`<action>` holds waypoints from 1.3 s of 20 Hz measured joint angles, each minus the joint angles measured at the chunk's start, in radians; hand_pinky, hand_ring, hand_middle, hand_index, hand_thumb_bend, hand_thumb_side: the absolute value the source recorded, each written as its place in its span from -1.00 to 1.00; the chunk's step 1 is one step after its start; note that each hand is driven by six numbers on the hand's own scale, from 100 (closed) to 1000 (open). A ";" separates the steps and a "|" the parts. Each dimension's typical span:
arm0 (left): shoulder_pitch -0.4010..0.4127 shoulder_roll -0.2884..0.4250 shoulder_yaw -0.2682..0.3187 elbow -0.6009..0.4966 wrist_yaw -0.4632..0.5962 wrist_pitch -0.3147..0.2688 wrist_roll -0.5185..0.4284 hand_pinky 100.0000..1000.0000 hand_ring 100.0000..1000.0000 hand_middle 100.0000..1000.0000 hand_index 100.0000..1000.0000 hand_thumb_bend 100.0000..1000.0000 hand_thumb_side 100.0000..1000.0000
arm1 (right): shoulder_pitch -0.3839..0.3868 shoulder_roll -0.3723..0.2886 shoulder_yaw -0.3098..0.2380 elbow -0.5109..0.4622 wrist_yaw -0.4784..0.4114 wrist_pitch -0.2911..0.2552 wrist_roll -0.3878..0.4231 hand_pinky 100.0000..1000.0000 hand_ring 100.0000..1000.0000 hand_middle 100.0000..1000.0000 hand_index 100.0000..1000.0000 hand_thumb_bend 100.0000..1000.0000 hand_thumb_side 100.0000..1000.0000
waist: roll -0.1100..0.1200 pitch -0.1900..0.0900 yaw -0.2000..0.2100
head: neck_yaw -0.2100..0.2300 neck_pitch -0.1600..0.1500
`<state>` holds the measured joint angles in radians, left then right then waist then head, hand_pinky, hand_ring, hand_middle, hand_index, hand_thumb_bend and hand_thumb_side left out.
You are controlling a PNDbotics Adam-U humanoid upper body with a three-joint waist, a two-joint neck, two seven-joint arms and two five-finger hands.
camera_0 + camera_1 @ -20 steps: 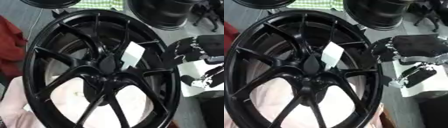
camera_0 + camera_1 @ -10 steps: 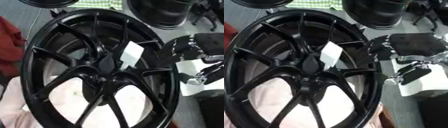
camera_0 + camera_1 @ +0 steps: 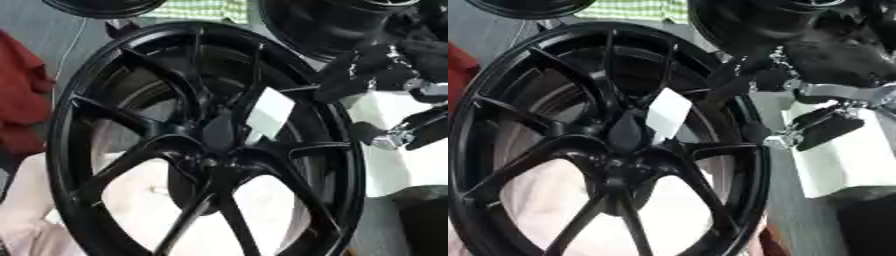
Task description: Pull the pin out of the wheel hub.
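Black wheel hub [image 3: 210, 145] upright, white tag [image 3: 269, 114] on spokes | right hand [image 3: 833, 65] beside rim, grip unclear

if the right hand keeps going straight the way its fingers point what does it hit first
Probably the rim of the black wheel: the right hand points left at it, fingers already close. Depth is unclear, so contact can't be confirmed.

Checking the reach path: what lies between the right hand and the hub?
In the right eye view, only the wheel's rim and a white tag separate the right hand from the hub.

Black wheel hub [image 3: 206, 150], white tag [image 3: 269, 114], right hand [image 3: 385, 75] beside rim
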<state>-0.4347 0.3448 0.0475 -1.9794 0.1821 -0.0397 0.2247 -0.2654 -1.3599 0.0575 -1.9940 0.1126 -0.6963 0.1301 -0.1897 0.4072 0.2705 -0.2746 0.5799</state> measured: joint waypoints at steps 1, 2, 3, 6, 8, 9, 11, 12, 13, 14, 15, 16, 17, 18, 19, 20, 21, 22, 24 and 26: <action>0.000 0.000 0.000 0.000 0.001 0.000 0.000 0.37 0.43 0.19 0.60 -0.97 0.48 | -0.008 0.000 -0.003 0.000 -0.001 0.002 0.005 0.71 0.77 0.51 0.80 -0.93 -1.00 | -0.001 0.000 0.004 | -0.002 -0.003; -0.001 0.000 0.000 0.000 0.002 0.000 0.000 0.37 0.43 0.19 0.60 -0.97 0.48 | -0.014 0.000 -0.006 0.000 -0.001 0.004 0.010 0.72 0.78 0.52 0.80 -0.79 -1.00 | -0.003 0.001 0.009 | -0.004 -0.005; -0.002 0.000 0.000 0.000 0.002 0.001 -0.001 0.37 0.43 0.19 0.60 -0.97 0.48 | -0.020 0.000 -0.009 0.000 -0.001 0.006 0.016 0.74 0.78 0.52 0.79 -0.71 -1.00 | -0.004 0.002 0.014 | -0.007 -0.008; -0.006 0.000 0.000 0.000 0.003 0.000 -0.002 0.37 0.43 0.19 0.60 -0.97 0.48 | -0.036 0.000 -0.014 0.000 -0.001 0.017 0.031 0.77 0.82 0.56 0.82 -0.47 -1.00 | -0.007 0.004 0.026 | -0.019 -0.013; -0.007 0.000 0.000 0.000 0.003 0.000 -0.003 0.37 0.43 0.19 0.60 -0.97 0.48 | -0.047 0.000 -0.015 0.000 -0.001 0.026 0.041 0.78 0.84 0.58 0.84 -0.39 -1.00 | -0.010 0.006 0.034 | -0.028 -0.020; -0.007 0.000 0.000 0.000 0.003 0.000 -0.004 0.37 0.43 0.19 0.60 -0.97 0.48 | -0.053 0.000 -0.015 0.000 -0.001 0.031 0.046 0.80 0.87 0.59 0.86 -0.39 -1.00 | -0.011 0.006 0.038 | -0.031 -0.022; -0.007 0.000 0.000 0.000 0.003 0.000 -0.004 0.37 0.42 0.19 0.60 -0.97 0.48 | -0.065 0.000 -0.014 0.000 -0.001 0.039 0.054 0.82 0.90 0.63 0.90 -0.39 -1.00 | -0.013 0.006 0.044 | -0.037 -0.029; -0.007 0.000 0.000 0.000 0.003 0.000 -0.005 0.37 0.42 0.18 0.60 -0.97 0.48 | -0.071 0.001 -0.014 0.000 -0.003 0.043 0.058 0.83 0.91 0.65 0.92 -0.39 -1.00 | -0.015 0.006 0.048 | -0.040 -0.030; -0.008 0.000 0.000 0.000 0.003 0.000 -0.005 0.37 0.42 0.18 0.60 -0.97 0.48 | -0.077 0.001 -0.014 0.000 -0.006 0.049 0.065 0.83 0.91 0.65 0.93 -0.39 -1.00 | -0.016 0.006 0.051 | -0.042 -0.032; -0.008 0.000 0.000 0.000 0.003 0.000 -0.005 0.37 0.42 0.18 0.60 -0.97 0.48 | -0.081 0.003 -0.013 0.000 -0.009 0.055 0.072 0.84 0.91 0.66 0.94 -0.39 -1.00 | -0.017 0.006 0.054 | -0.044 -0.034; -0.008 0.000 0.000 0.000 0.003 0.000 -0.005 0.37 0.42 0.18 0.60 -0.96 0.49 | -0.083 0.006 -0.012 0.000 -0.011 0.062 0.081 0.84 0.91 0.66 0.94 -0.40 -1.00 | -0.018 0.006 0.055 | -0.046 -0.038; -0.008 0.000 0.000 0.000 0.004 0.001 -0.006 0.37 0.42 0.18 0.60 -0.96 0.49 | -0.086 0.010 -0.009 0.000 -0.014 0.069 0.090 0.84 0.91 0.66 0.94 -0.40 -1.00 | -0.019 0.006 0.057 | -0.046 -0.038; -0.008 0.000 0.000 0.000 0.004 0.001 -0.006 0.37 0.42 0.18 0.60 -0.96 0.49 | -0.087 0.013 -0.007 0.000 -0.017 0.076 0.098 0.83 0.91 0.66 0.94 -0.40 -1.00 | -0.020 0.006 0.058 | -0.047 -0.038; -0.008 0.000 0.000 0.000 0.004 0.001 -0.006 0.37 0.42 0.18 0.60 -0.96 0.49 | -0.089 0.017 -0.004 0.000 -0.021 0.082 0.105 0.83 0.91 0.66 0.94 -0.40 -1.00 | -0.022 0.006 0.058 | -0.048 -0.038; -0.007 -0.001 0.000 0.000 0.004 0.001 -0.006 0.37 0.42 0.18 0.60 -0.96 0.49 | -0.095 0.019 -0.001 0.000 -0.027 0.087 0.110 0.83 0.91 0.66 0.94 -0.42 -1.00 | -0.023 0.006 0.059 | -0.049 -0.038; -0.007 -0.001 0.000 0.000 0.004 0.001 -0.006 0.37 0.42 0.18 0.60 -0.96 0.49 | -0.100 0.021 0.001 0.000 -0.033 0.091 0.115 0.83 0.91 0.66 0.94 -0.40 -1.00 | -0.023 0.006 0.060 | -0.049 -0.038; -0.007 -0.001 0.000 0.000 0.005 0.001 -0.006 0.37 0.42 0.17 0.60 -0.96 0.49 | -0.106 0.024 0.004 0.000 -0.039 0.094 0.119 0.83 0.91 0.67 0.95 -0.40 -1.00 | -0.024 0.006 0.061 | -0.050 -0.039; -0.007 -0.001 0.000 0.000 0.005 0.001 -0.006 0.37 0.42 0.17 0.60 -0.96 0.49 | -0.110 0.027 0.006 0.000 -0.044 0.096 0.124 0.83 0.90 0.66 0.95 -0.40 -1.00 | -0.025 0.006 0.063 | -0.050 -0.039; -0.007 -0.001 0.000 0.000 0.006 0.001 -0.006 0.37 0.42 0.17 0.60 -0.96 0.50 | -0.116 0.028 0.012 0.000 -0.050 0.098 0.137 0.83 0.90 0.67 0.96 -0.40 -1.00 | -0.028 0.006 0.064 | -0.050 -0.039; -0.007 -0.001 0.000 0.000 0.006 0.001 -0.006 0.37 0.42 0.17 0.60 -0.96 0.50 | -0.117 0.032 0.018 0.000 -0.054 0.101 0.151 0.83 0.90 0.66 0.96 -0.40 -1.00 | -0.029 0.006 0.065 | -0.051 -0.039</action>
<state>-0.4419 0.3441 0.0472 -1.9794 0.1881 -0.0385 0.2185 -0.3822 -1.3282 0.0755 -1.9940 0.0585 -0.5952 0.2814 -0.2187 0.4132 0.3352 -0.3254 0.5412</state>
